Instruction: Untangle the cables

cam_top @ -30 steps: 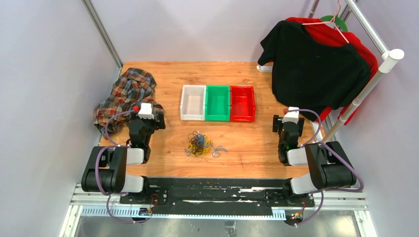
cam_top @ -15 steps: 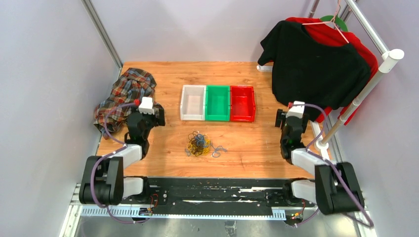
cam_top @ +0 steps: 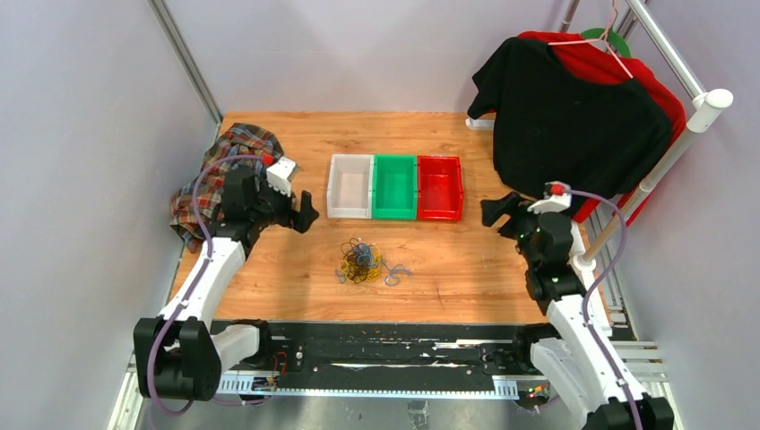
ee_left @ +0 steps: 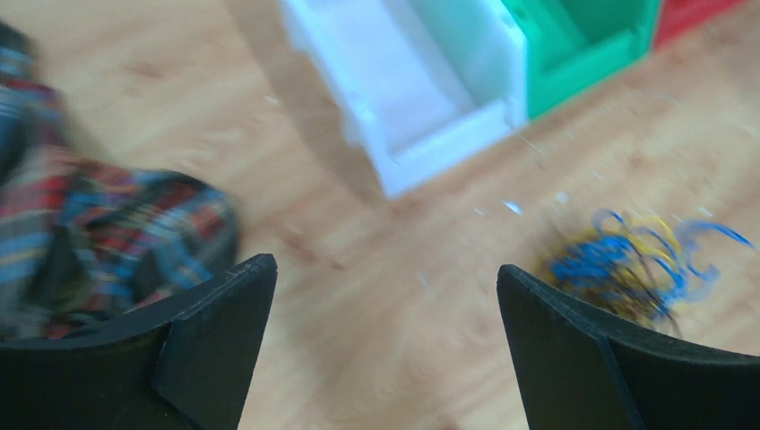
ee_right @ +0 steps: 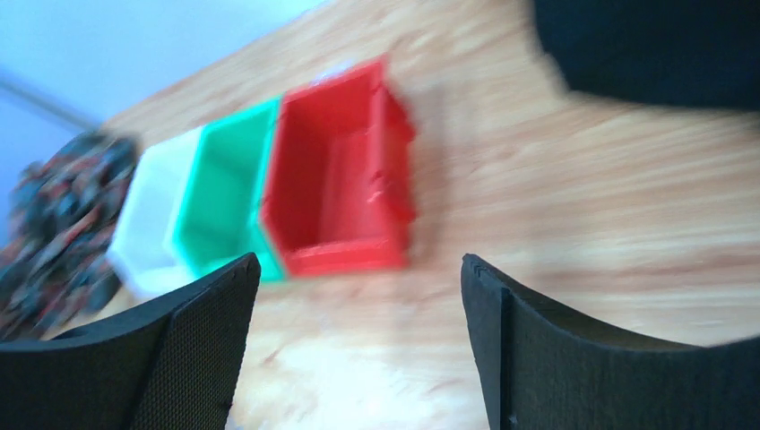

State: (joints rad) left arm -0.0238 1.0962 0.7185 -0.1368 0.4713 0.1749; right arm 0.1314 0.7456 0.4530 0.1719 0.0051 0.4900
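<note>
Both arms have swung up and forward from their folded rest. The left gripper point(cam_top: 303, 215) now hangs beside the crumpled plaid flannel shirt point(cam_top: 224, 166), and the right gripper point(cam_top: 496, 210) below the hanging black T-shirt point(cam_top: 574, 125). Both sets of jaws are spread wide, holding nothing. The tangle of thin yellow, blue and dark cables point(cam_top: 363, 262) lies on the wooden table point(cam_top: 466, 269), in front of the white plastic bin point(cam_top: 349, 212) but apart from it. The left wrist camera catches it (blurred). The right wrist camera faces the red plastic bin point(ee_right: 341, 255) and the green plastic bin point(ee_right: 224, 242). Bare wood surrounds the tangle.
</note>
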